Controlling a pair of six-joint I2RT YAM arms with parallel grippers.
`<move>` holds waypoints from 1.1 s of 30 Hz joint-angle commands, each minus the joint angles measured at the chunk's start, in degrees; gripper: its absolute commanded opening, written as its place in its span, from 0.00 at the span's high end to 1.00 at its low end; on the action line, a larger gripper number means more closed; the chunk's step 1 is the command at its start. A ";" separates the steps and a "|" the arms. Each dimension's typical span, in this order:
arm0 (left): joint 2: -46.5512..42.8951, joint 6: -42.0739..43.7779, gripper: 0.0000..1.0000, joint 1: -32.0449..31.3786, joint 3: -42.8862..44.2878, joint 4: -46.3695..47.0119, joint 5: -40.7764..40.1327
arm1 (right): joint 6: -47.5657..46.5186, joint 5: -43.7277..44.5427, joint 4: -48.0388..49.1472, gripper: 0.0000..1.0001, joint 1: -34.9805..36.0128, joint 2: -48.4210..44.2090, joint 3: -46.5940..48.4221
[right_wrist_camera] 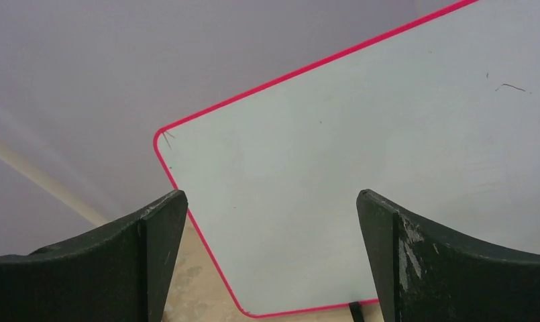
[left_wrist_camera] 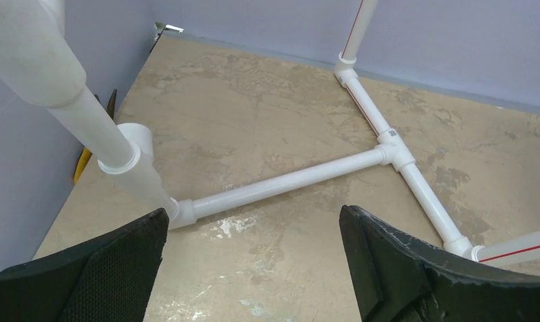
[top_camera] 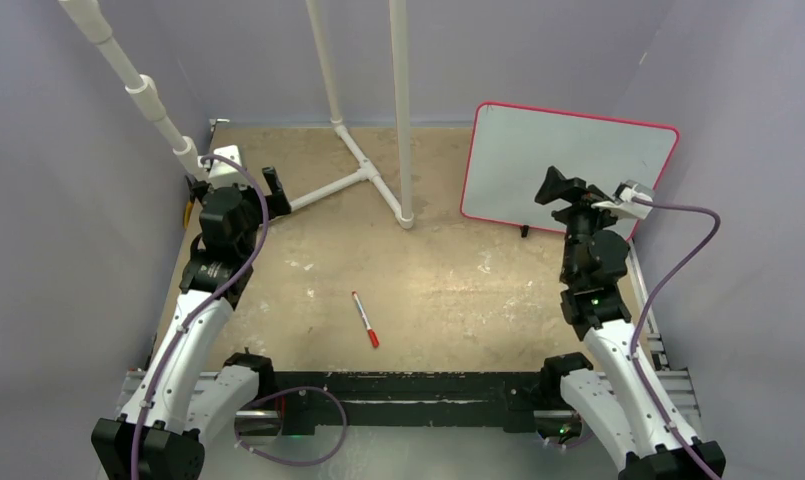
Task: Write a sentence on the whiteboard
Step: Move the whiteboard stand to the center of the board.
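Observation:
The whiteboard stands upright at the back right, white with a red-pink frame and small black feet; the right wrist view shows its bare face. No sentence shows on it, only a faint stray mark. A marker with a red cap lies flat on the table near the middle front. My right gripper hovers just in front of the board, open and empty. My left gripper is at the far left, open and empty, above bare table.
A white pipe frame lies on the table at the back, with uprights rising from it and a slanted pipe at the left. Purple walls close in the table on three sides. A yellow object lies by the left wall.

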 commanded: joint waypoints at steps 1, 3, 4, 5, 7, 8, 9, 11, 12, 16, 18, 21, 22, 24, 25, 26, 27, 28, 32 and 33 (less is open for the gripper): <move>0.38 -1.85 0.02 0.38 2.65 -0.27 -1.25 | 0.25 -1.85 -2.05 0.01 -0.02 0.27 2.55; 0.77 -2.28 0.02 0.38 2.87 -0.83 -1.66 | 0.93 -2.96 -2.39 0.01 -0.07 0.77 1.94; 0.83 -2.47 0.02 0.38 2.93 -0.94 -1.91 | 1.74 -4.34 -2.66 0.01 -0.03 1.36 1.45; 0.81 -2.51 0.02 0.38 2.86 -0.91 -2.11 | 2.58 -5.93 -2.74 0.01 -0.04 1.82 0.84; 0.84 -2.53 0.02 0.38 2.66 -0.81 -2.07 | 3.80 -9.31 -1.83 0.01 -0.03 2.98 -0.72; 0.80 -2.48 0.01 0.38 2.64 -0.71 -1.82 | 4.37 -10.84 -1.37 0.01 -0.04 3.63 -1.66; 0.85 -2.44 0.01 0.38 2.50 -0.65 -1.64 | 5.27 -12.19 -0.97 0.01 -0.02 4.58 -2.70; 0.89 -2.45 0.02 0.38 2.28 -0.61 -1.05 | 7.07 -14.46 0.14 0.01 -0.02 6.74 -4.79; 0.97 -2.43 0.02 0.38 2.05 -0.58 -0.63 | 8.00 -15.17 0.67 0.02 -0.02 8.22 -5.76; 1.54 -2.43 0.02 0.38 1.72 -0.37 2.16 | 12.09 -14.76 -0.83 0.08 -0.07 15.20 -7.15; 1.95 -2.43 0.02 0.38 1.55 -0.22 3.29 | 13.26 -16.79 -0.97 0.10 -0.03 19.06 -7.05; 2.57 -2.43 0.03 0.38 1.38 -0.01 4.71 | 12.73 -17.86 -0.06 0.16 -0.04 25.37 -5.99; 3.07 -2.50 0.03 0.37 1.45 -0.07 5.15 | 12.50 -17.77 0.26 0.18 -0.11 27.12 -5.59; 3.81 -2.43 0.03 0.29 1.64 -0.53 6.04 | 12.17 -16.10 0.83 0.22 -0.30 30.49 -4.74; 4.09 -2.53 0.03 0.29 1.75 -0.52 6.45 | 12.28 -14.84 0.73 0.23 -0.49 31.92 -4.29; 4.32 -2.60 0.03 0.29 1.78 -0.45 6.87 | 12.40 -13.75 0.73 0.24 -0.73 32.94 -3.92; 4.47 -2.68 0.04 0.29 1.76 -0.43 7.25 | 12.62 -12.77 0.87 0.24 -0.99 33.78 -3.68; 4.58 -2.69 0.04 0.29 1.76 -0.36 7.68 | 12.75 -12.07 1.01 0.24 -1.18 34.28 -3.51; 4.91 -2.70 0.04 0.29 1.87 -0.45 8.61 | 12.78 -10.03 0.98 0.25 -1.85 36.14 -2.28; 4.98 -2.72 0.04 0.29 1.99 -0.58 8.57 | 12.87 -10.39 0.95 0.26 -2.22 36.99 -1.82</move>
